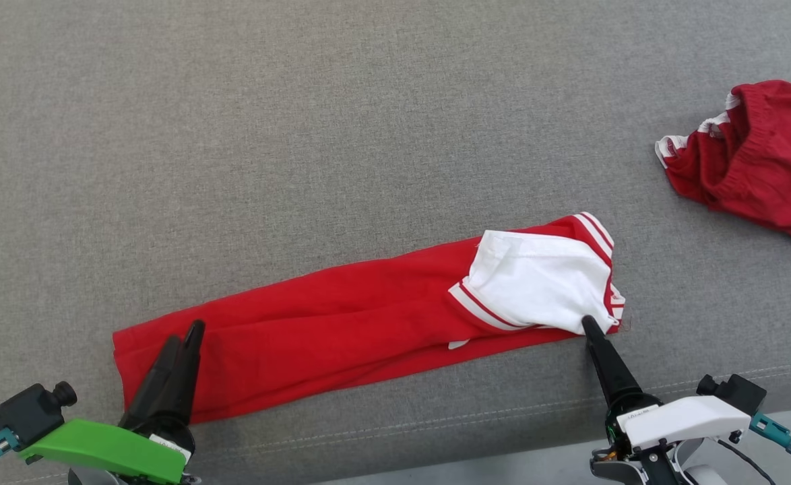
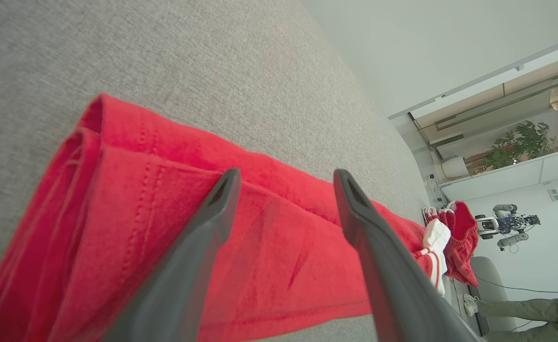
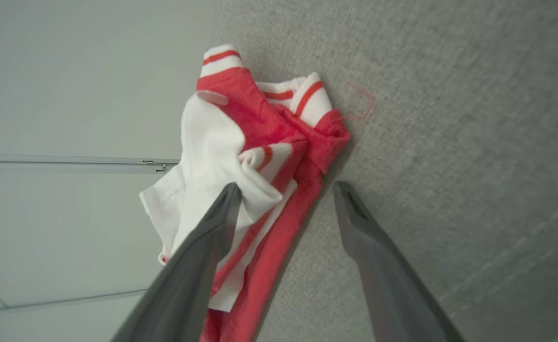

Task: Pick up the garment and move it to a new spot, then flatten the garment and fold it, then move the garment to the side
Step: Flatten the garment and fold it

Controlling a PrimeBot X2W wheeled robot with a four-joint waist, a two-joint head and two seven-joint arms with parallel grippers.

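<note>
The garment [image 1: 341, 316] is red with a white, red-striped panel, folded into a long narrow strip across the grey surface near its front edge. My left gripper [image 1: 183, 347] hovers over the strip's left end, jaws open with red cloth [image 2: 279, 247] showing between the fingers. At the strip's right end, by the white panel [image 1: 537, 279], is my right gripper [image 1: 591, 327]. It is open there, one finger [image 3: 212, 228] over the white cloth [image 3: 203, 156] and the other over bare grey fabric.
A second red garment [image 1: 759, 158] lies crumpled at the far right of the grey fabric surface [image 1: 301, 135]. The surface's front edge with its seam [image 1: 436, 421] runs just below the strip. The left wrist view catches a person's leg and shoe [image 2: 512, 306] and another robot [image 2: 505, 223] far off.
</note>
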